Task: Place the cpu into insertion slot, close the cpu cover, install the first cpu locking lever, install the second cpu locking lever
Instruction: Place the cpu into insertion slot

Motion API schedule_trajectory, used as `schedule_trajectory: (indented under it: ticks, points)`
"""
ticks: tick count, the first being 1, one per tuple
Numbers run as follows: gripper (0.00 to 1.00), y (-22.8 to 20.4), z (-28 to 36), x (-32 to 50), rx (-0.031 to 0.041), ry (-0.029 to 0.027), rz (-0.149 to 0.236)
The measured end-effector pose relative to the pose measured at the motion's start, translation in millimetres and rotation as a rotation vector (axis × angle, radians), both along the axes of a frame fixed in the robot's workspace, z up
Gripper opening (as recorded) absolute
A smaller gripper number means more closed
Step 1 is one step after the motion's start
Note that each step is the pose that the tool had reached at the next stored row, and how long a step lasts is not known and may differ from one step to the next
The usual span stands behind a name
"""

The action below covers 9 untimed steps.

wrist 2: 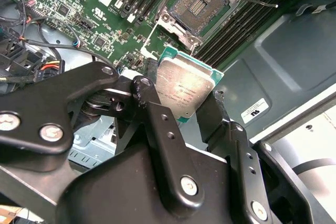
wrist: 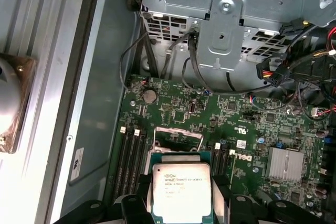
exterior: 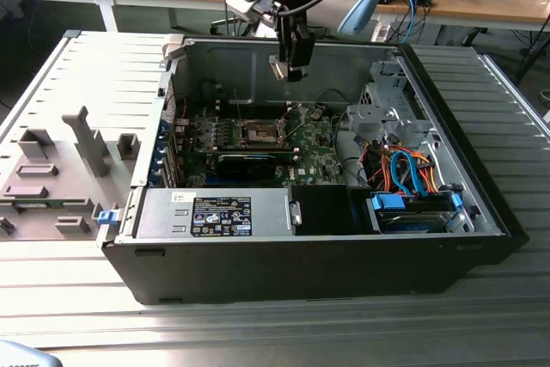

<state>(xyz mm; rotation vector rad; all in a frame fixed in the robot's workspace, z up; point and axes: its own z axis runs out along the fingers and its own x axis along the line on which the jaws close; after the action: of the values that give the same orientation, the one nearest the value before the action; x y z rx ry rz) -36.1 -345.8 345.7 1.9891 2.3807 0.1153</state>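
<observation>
Black fingers (wrist 2: 157,124) of my pincer (wrist 2: 178,94) clamp the cpu (wrist 2: 185,85) by two opposite edges, holding it in the air above the green motherboard (wrist 2: 105,30), whose insertion slot (wrist 2: 199,4) lies bare. It looks light, stiff and flat, and I judge its underside fragile, so the edges are the only safe hold.

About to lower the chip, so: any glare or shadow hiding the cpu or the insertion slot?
First wrist view: glare whitens the cpu face; second wrist view: cpu evenly lit, insertion slot plain, no glare; exterior view: slot dimmer, inside the case's shade.
</observation>
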Motion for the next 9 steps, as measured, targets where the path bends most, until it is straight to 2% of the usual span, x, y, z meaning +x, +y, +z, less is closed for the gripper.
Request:
schedule_trajectory:
  ticks: [9]
  points:
    - [0.54, 0.0, -0.1, 0.0, 0.0, 0.0, -0.021]
